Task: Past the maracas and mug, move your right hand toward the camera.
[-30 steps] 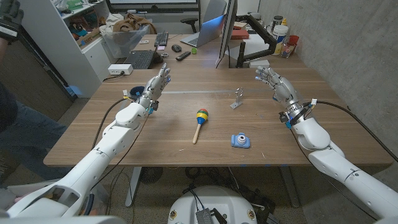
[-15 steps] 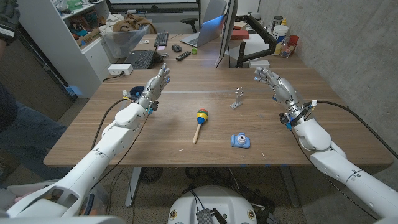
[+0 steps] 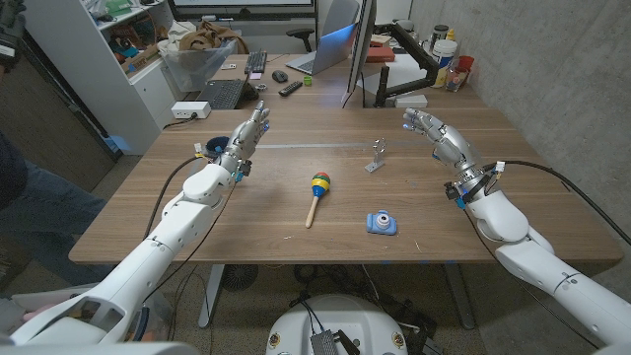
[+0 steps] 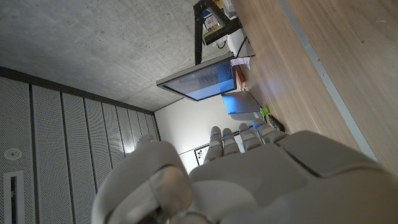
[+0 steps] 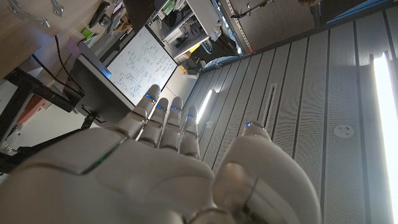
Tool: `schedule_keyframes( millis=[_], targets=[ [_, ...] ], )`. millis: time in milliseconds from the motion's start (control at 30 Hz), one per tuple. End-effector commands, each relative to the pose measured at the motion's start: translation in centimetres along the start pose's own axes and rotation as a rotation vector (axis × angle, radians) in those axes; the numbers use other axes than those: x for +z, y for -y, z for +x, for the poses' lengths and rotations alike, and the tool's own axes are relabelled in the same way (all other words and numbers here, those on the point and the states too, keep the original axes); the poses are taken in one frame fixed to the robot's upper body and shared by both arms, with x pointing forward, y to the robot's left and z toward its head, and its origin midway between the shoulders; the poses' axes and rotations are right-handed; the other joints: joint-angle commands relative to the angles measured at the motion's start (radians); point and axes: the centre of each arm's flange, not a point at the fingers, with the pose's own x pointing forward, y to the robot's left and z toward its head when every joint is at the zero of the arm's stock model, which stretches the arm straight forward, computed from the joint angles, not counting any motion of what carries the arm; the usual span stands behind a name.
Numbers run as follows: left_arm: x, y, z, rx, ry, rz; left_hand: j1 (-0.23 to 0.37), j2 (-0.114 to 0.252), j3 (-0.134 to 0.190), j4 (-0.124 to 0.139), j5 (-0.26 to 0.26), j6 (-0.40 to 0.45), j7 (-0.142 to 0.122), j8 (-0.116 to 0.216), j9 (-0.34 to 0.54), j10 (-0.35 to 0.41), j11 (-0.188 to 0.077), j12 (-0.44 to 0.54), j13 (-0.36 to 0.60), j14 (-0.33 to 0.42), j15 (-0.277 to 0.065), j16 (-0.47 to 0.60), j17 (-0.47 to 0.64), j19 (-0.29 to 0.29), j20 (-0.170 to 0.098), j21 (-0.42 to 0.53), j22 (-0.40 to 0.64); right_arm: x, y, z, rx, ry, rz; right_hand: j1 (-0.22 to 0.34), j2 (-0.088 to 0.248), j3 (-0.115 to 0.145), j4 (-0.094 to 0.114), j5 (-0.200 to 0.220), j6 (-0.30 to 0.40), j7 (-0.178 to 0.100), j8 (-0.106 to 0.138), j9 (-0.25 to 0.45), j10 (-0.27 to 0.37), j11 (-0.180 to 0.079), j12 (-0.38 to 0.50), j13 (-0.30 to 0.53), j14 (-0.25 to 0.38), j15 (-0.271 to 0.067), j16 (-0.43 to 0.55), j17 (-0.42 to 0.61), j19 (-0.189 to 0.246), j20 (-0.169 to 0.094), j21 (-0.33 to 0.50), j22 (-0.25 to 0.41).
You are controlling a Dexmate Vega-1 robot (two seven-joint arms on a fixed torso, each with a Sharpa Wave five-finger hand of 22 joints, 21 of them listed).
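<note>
1. The right hand (image 3: 437,134) is seen raised over the far right part of the wooden surface (image 3: 246,222), its fingers close together and lightly curved, with nothing held in it.
2. In the right wrist view the same hand (image 5: 155,162) is shown from the palm side, its fingers (image 5: 163,121) extended side by side and the thumb set apart; no object is gripped.
3. The left hand (image 3: 248,133) is held up over the far left part of the surface, fingers straight and close together, pointing away from the robot; nothing is carried by it.
4. In the left wrist view the palm side of the left hand (image 4: 249,180) is seen, with the fingertips (image 4: 239,134) reaching out above the wood.
5. The blue toy camera (image 3: 382,224) lies near the front edge, right of centre, well apart from the right hand and nearer to the robot than it.
6. A maraca (image 3: 316,194) with a coloured striped head and wooden handle lies near the middle of the surface, left of the camera, its handle turned toward the robot.
7. A small metal bracket (image 3: 377,156) stands farther back, between the maraca and the right hand, touched by neither.
</note>
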Motion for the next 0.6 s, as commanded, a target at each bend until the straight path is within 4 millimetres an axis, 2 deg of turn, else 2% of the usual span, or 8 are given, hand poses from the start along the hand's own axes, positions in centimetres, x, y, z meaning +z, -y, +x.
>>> schedule_keyframes(
  millis=[33,333,433,600],
  targets=[
    [0.26,-0.01,-0.49,-0.01,-0.004,0.013,0.005,0.008,-0.009,0.002,-0.001,0.003,0.001,-0.004,0.002,0.001,0.001,0.004,0.004,-0.009,0.004,0.001,0.005,-0.011,-0.001,-0.005,0.006,0.84,-0.14,-0.36,0.008,0.015,-0.038,0.01,-0.005,-0.001,-0.008,0.006,0.01,-0.017,0.001,0.001,0.008,-0.023,0.004,0.003,0.003,-0.002,-0.001,0.001,-0.001,0.009,-0.006,0.002],
    [0.55,-0.02,-0.48,-0.021,-0.011,0.031,0.006,0.01,-0.011,0.003,-0.003,0.014,-0.011,-0.001,0.002,0.028,0.0,0.014,0.004,0.005,0.002,0.008,0.005,-0.006,0.007,-0.004,0.006,0.93,-0.24,-0.61,0.013,0.004,-0.058,0.012,-0.003,0.001,-0.01,0.006,0.019,-0.03,0.003,0.002,0.014,-0.032,0.005,0.003,0.003,-0.006,-0.002,0.002,-0.006,0.015,-0.013,0.003],
    [0.61,0.0,-0.45,-0.024,-0.013,0.033,0.007,0.01,-0.012,0.003,-0.003,0.015,-0.01,-0.001,0.002,0.027,-0.001,0.014,0.004,0.006,0.002,0.008,0.005,-0.007,0.008,-0.004,0.006,1.0,-0.24,-0.64,0.016,0.003,-0.069,0.012,-0.001,0.001,-0.011,0.006,0.022,-0.033,0.003,0.002,0.012,-0.047,0.003,0.003,0.003,-0.004,-0.002,0.003,-0.012,0.019,-0.019,0.003],
    [0.63,0.05,-0.33,-0.023,-0.013,0.031,0.007,0.01,-0.013,0.003,-0.004,0.016,-0.011,-0.001,0.002,0.029,-0.002,0.014,0.004,0.009,0.0,0.009,0.005,-0.004,0.019,-0.004,0.006,1.1,-0.32,-0.68,0.02,0.002,-0.088,0.013,0.0,0.002,-0.012,0.006,0.026,-0.038,0.004,0.002,0.013,-0.053,0.002,0.003,0.003,-0.003,-0.003,0.003,-0.016,0.022,-0.023,0.004]
  ],
)
